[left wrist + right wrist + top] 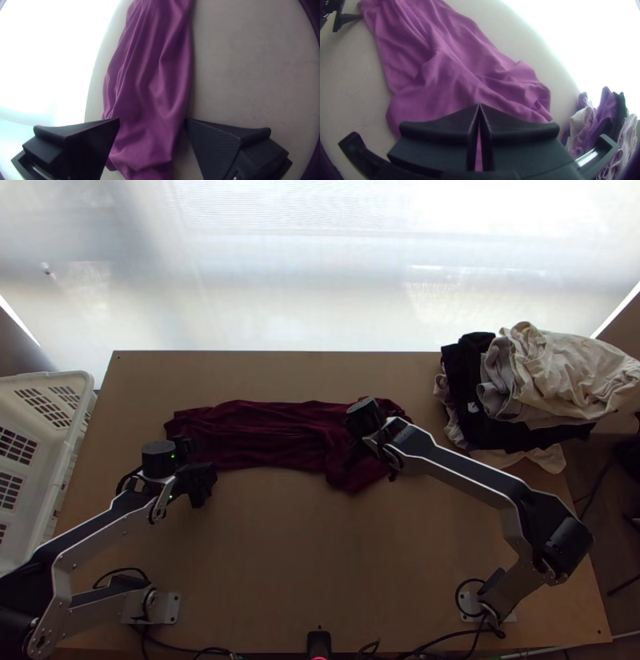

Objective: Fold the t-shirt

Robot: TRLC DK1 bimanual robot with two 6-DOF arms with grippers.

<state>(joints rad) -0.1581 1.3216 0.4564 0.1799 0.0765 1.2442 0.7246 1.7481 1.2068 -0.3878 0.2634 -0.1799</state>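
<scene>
A dark red t-shirt (264,438) lies across the table as a long, narrow, wrinkled strip, wider at its right end. At its left end, by the near edge, is my left gripper (198,482). In the left wrist view the same gripper (152,120) is open, with the shirt (146,83) below and partly between its fingers. My right gripper (373,440) is over the shirt's wider right part. In the right wrist view that gripper (479,105) has its fingertips together above the cloth (453,80); no raised fold shows at the tips.
A pile of garments (552,376), white, grey and black, lies at the table's far right corner and hangs over the edge. Beyond the left edge stands a white plastic basket (68,428). Bare wood (304,540) lies between the shirt and the arms' bases.
</scene>
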